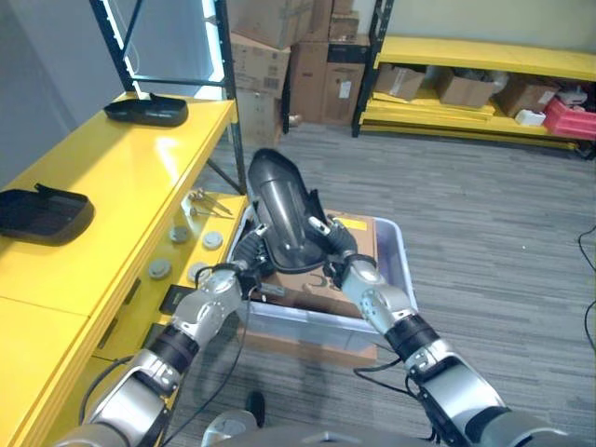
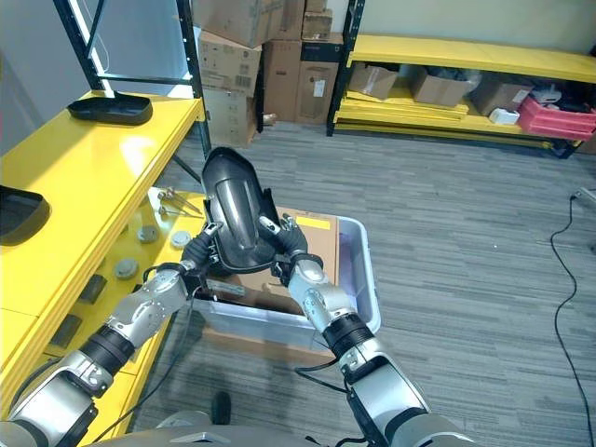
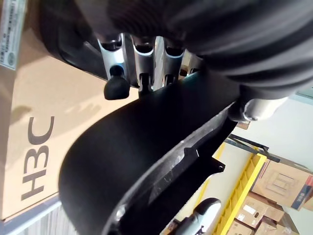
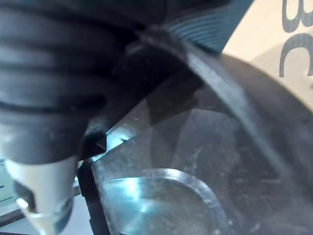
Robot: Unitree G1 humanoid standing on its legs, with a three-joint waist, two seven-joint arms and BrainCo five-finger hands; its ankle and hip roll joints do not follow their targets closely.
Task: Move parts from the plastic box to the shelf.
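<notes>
You got black part point(image 1: 282, 212) clamped in left hand point(image 1: 244, 271), right hand point(image 1: 346, 264) opening beside it, above box point(image 1: 396, 270). Long axis points away; shelf point(image 1: 121, 196) sits left.

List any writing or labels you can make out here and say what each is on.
Cardboard box in the plastic box: a large dark three-character logo, lying sideways.
White label on that box: print too small to read.
Yellow sticker on its top: nothing legible.
Stacked cartons at the back: marks too small to read.
Black part, held by left hand: no print.
</notes>
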